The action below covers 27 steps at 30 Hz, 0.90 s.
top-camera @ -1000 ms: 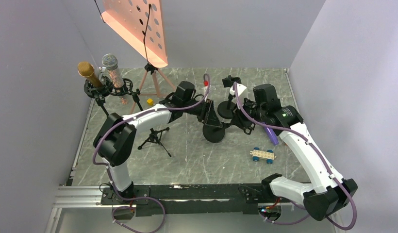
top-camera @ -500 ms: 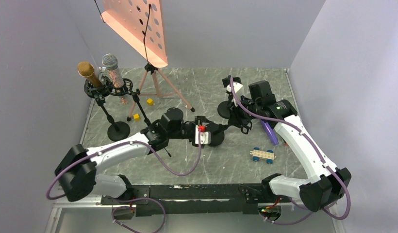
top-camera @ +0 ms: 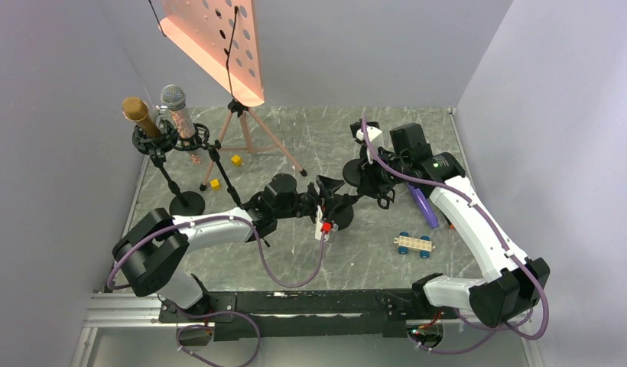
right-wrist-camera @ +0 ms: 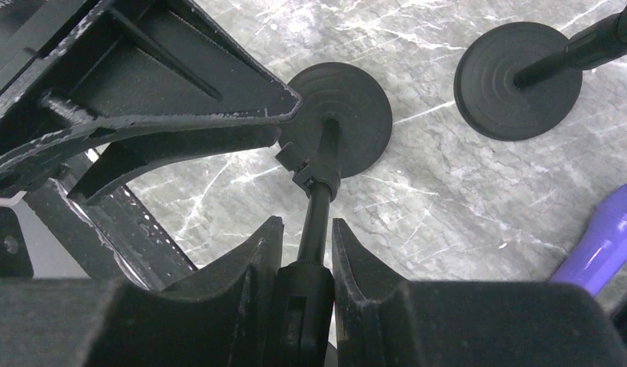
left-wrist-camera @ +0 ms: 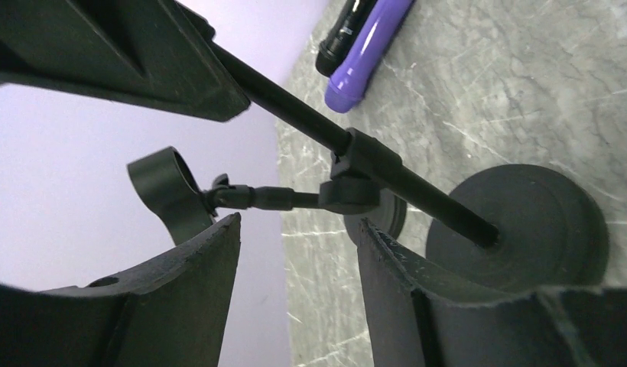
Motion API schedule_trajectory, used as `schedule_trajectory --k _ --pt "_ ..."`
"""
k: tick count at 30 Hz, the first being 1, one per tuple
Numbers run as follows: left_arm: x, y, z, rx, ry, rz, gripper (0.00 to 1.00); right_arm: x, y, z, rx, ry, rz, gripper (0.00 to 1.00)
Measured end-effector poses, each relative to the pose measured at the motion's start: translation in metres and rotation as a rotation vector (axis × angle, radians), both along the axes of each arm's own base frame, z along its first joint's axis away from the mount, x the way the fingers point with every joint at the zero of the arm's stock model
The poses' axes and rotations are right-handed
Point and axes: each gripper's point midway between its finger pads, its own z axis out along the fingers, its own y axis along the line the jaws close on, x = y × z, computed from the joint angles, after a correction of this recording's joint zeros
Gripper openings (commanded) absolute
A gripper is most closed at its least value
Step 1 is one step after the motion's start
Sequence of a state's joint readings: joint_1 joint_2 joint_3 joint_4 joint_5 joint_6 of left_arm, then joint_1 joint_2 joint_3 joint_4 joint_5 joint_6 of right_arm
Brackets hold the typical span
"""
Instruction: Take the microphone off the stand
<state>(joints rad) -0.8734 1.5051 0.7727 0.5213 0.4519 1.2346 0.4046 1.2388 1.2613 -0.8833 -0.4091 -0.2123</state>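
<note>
Purple microphone [right-wrist-camera: 593, 252] near right pincer [right-wrist-camera: 307, 229]

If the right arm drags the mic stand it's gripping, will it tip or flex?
Tipping seems unlikely: the mic stand has a wide round base, probably weighted. Its pole looks rigid, so the right tool should feel little flex.

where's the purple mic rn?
Top view, right side: purple mic lies on the table beside the right arm, just beyond the toy car.

place: robot lab test cell | evidence: plain lilac walls [top-camera: 81, 69], marble-look tabletop [top-camera: 310, 245], arms' mounting rail [top-camera: 295, 302]
</note>
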Motion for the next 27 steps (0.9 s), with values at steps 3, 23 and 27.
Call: schedule_trajectory --k 3,23,27 --pt "-0.002 -0.004 0.006 -0.01 -0.043 -0.026 0.58 0.0 0.0 0.0 0.002 0.001 0.002 0.0" --pt "-0.014 -0.02 -0.02 0.089 -0.137 -0.152 0.27 0.0 0.0 0.0 0.008 0.007 -0.005 0.0" --pt "-0.012 -0.02 -0.021 0.09 -0.116 -0.123 0.16 0.001 -0.001 0.0 0.011 0.009 -0.016 0.0"
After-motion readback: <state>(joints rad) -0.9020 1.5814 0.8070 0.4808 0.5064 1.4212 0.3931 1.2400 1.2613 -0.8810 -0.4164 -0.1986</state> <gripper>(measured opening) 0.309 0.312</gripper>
